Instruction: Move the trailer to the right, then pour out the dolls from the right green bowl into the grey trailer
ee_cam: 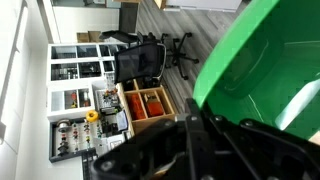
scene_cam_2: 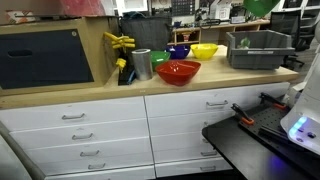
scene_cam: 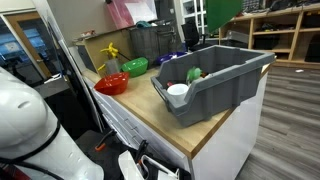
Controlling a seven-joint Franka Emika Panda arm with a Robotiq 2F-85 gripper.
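The grey trailer stands on the wooden counter, and it also shows in an exterior view. My gripper is shut on the rim of the right green bowl and holds it tilted, high above the trailer. The raised bowl shows in both exterior views. Inside the trailer lie a small green doll and a white round cup. A red-orange doll shows there too. The inside of the bowl is in view.
On the counter beside the trailer are a red bowl, the other green bowl, a yellow bowl, a blue bowl, a grey cup and a yellow toy. Drawers sit below.
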